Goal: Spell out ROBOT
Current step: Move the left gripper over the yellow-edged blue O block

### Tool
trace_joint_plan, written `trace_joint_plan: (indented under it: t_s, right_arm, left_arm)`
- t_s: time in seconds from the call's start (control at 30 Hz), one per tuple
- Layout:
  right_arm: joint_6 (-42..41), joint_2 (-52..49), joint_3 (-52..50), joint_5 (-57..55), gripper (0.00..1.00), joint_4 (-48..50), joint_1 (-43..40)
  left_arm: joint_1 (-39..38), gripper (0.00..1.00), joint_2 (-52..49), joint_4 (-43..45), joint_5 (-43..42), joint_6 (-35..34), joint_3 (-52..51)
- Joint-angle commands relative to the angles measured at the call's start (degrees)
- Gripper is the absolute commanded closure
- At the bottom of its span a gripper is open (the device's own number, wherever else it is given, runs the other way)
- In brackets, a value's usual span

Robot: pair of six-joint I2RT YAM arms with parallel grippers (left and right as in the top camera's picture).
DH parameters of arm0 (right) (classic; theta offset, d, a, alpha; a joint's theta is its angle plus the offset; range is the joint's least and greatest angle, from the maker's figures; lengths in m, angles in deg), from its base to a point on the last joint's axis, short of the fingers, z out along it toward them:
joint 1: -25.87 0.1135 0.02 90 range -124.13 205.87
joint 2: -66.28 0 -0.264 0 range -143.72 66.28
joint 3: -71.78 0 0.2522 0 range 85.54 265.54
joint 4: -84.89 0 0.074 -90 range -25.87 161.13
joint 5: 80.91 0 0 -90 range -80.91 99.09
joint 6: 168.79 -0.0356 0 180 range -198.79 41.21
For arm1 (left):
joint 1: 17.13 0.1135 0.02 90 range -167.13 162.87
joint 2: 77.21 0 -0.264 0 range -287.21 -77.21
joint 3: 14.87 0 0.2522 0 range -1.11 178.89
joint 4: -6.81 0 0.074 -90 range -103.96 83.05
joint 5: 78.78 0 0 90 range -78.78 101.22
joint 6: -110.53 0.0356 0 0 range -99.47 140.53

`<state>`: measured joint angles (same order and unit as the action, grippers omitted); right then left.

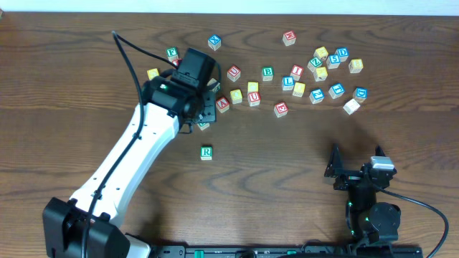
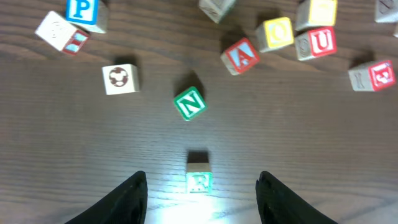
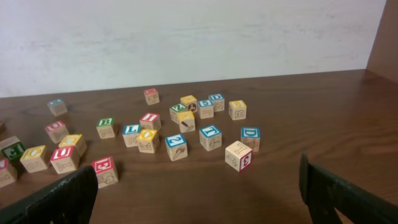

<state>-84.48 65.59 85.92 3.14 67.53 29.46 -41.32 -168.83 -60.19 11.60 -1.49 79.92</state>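
Overhead: R [image 1: 206,152] sits alone, O [image 2: 277,32] next.
Lft gripper [image 2: 200,186] open, empty, near R; rt gripper [image 3: 196,171] open too. Go grab O, past R by A [image 2: 239,56].

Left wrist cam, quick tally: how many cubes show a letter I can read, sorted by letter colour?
Green: 2 (N cube, R cube)
Red: 3 (A cube, U cube, E cube)
Blue: 1 (P cube)
Yellow: 1 (O cube)
Total: 7
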Motion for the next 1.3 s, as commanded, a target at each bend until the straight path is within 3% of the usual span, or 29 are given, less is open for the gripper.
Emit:
trace_joint_plan:
  t_s: [0.0, 0.9, 1.27]
  right_arm:
    - [-0.7, 0.3, -0.1, 0.1, 0.01, -0.2, -0.4]
    - [-0.7, 0.3, -0.1, 0.1, 0.01, -0.2, -0.4]
    - [-0.7, 0.3, -0.1, 0.1, 0.01, -0.2, -0.4]
  left_arm:
    - [1.6, 0.45, 0.3, -0.3, 0.8, 1.0, 1.0]
    - [2.9, 0.45, 0.0, 1.6, 0.3, -1.0, 1.0]
    - [-2.0, 0.44, -9.0, 4.0, -1.7, -2.5, 4.4]
